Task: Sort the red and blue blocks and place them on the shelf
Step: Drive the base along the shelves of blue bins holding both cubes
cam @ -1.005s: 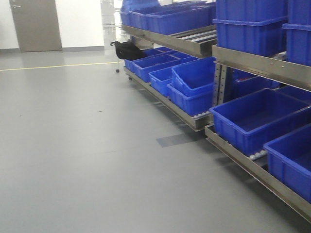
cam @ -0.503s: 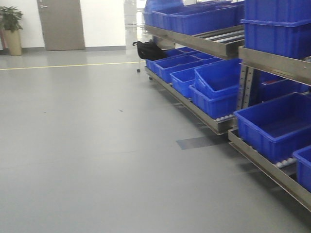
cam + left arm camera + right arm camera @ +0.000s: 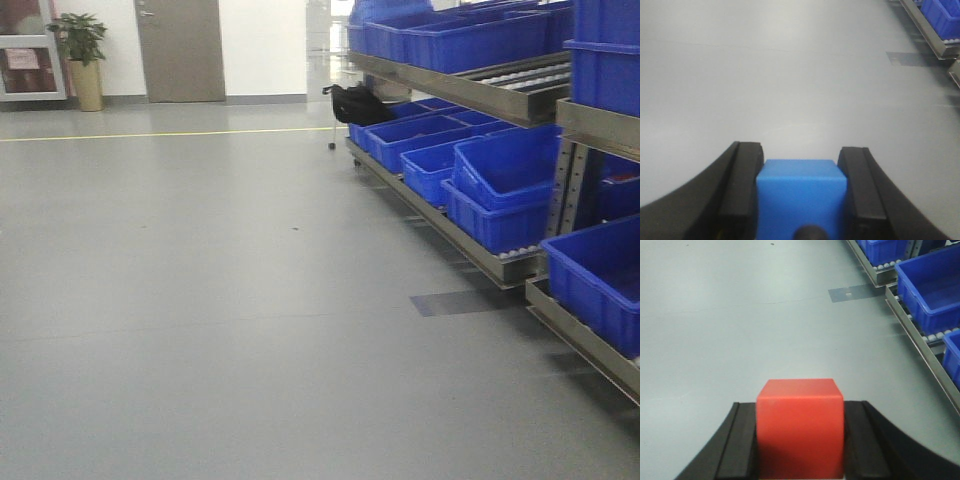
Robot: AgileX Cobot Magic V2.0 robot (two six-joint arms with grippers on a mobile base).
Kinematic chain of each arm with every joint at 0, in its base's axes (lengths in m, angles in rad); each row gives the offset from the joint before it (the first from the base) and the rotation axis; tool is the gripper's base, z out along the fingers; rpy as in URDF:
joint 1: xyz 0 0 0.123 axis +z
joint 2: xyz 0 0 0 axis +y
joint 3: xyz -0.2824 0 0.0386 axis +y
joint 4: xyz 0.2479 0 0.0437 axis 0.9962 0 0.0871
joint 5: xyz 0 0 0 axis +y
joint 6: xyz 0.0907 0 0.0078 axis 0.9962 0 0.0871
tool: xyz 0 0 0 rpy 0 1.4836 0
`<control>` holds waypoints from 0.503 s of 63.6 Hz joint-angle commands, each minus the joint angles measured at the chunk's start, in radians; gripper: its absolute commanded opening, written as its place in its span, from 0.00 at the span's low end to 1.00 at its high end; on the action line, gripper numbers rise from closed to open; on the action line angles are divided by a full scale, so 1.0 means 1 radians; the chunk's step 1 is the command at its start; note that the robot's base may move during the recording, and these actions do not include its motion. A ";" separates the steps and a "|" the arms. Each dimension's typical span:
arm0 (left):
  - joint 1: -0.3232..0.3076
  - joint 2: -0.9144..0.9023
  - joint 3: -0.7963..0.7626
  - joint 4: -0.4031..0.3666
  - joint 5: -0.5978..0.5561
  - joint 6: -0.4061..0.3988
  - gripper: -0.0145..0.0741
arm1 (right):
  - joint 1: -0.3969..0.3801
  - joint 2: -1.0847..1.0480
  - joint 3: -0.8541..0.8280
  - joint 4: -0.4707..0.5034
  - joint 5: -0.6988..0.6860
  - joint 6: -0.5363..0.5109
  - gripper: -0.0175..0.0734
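Note:
In the left wrist view a plain blue block [image 3: 801,192] is clamped between two black fingers [image 3: 742,185]; my left gripper [image 3: 801,165] is shut on it above the grey floor. The right wrist view shows a red block [image 3: 800,425] pinched between black pads [image 3: 862,445], my right gripper [image 3: 800,412] shut on it. The shelf [image 3: 452,85], a tiered steel rack with roller tracks, runs along the right of the front view; its lower rail [image 3: 920,337] shows at right in the right wrist view. Neither gripper appears in the front view.
Large blue bins [image 3: 505,195] fill the rack's tiers. A black bag [image 3: 358,103] lies at the rack's far end. A door [image 3: 180,50] and potted plant [image 3: 80,55] stand at the back wall. A yellow line [image 3: 160,134] and grey patch [image 3: 462,301] mark the floor.
The front view has swung left: the rack and bins slid toward the right edge, and the plant and more bare floor came into view.

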 commanded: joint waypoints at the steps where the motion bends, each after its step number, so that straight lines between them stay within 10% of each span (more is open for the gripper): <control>1: 0.002 0.006 -0.028 0.014 -0.069 -0.003 0.30 | -0.006 -0.007 -0.028 -0.010 -0.078 -0.007 0.26; 32: 0.002 0.006 -0.028 0.014 -0.069 -0.003 0.30 | -0.006 -0.007 -0.028 -0.010 -0.078 -0.007 0.26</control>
